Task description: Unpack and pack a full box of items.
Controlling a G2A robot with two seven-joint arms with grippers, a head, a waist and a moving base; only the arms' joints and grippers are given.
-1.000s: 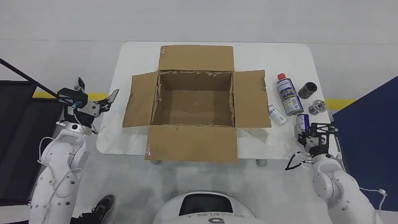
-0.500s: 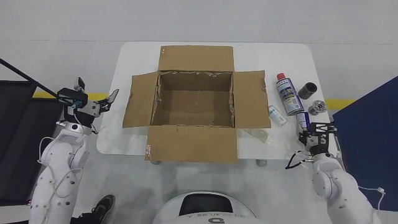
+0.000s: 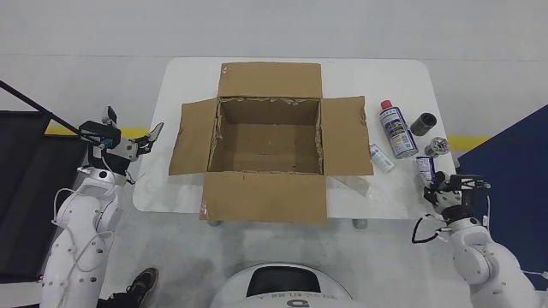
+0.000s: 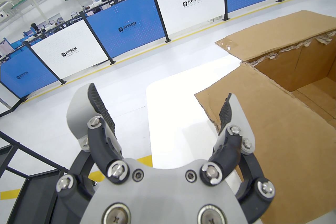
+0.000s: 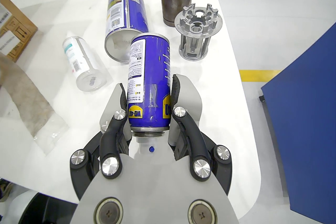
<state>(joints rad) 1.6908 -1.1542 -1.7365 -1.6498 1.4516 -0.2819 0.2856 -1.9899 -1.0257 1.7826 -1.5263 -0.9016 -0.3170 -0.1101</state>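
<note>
Since the right jaws pinch the small can [image 5: 148, 72] near its cap at the bench [image 5: 225, 88] edge, it may slip; left jaws gape.

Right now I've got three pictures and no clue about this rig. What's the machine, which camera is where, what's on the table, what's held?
It is a two-armed robot at a white table. The wide picture comes from a camera above its arms, looking down. The other two come from a camera on each wrist, looking out past that arm's jaws. An open box sits mid-table with its flaps spread. To its right lie a big can, a clear bottle and a plastic bag. A dark sleeve and a metal hub stand upright there. The right jaws are shut on a small can at the table's near right corner. The left jaws are open and hold nothing, off the table's left edge, facing the far fence.
</note>
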